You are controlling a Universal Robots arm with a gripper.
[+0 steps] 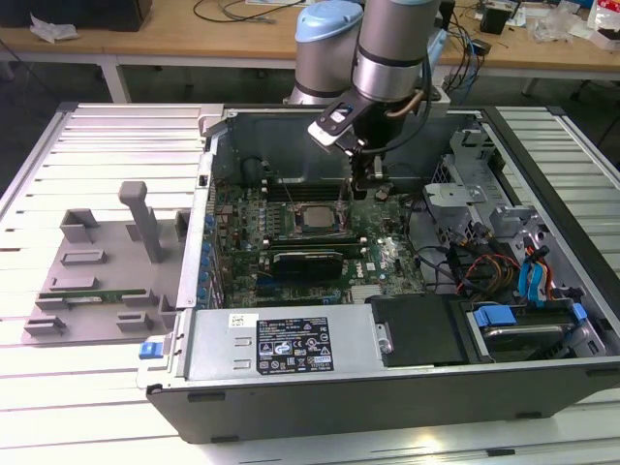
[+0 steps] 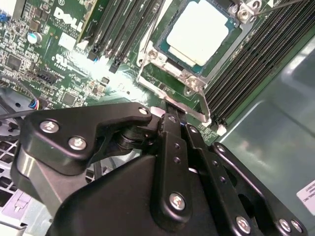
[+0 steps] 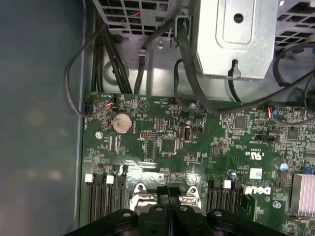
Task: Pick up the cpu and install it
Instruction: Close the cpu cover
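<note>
Item, your cpu (image 2: 202, 32): lies silver top up in the socket frame (image 2: 166, 78) on the green motherboard (image 3: 167, 147), inside the open computer case (image 1: 291, 397). Item, your hand (image 2: 170, 115): fingers pressed together, hanging just beside the socket, tips near its metal lever (image 2: 201, 105); you cannot tell whether they touch.
</note>
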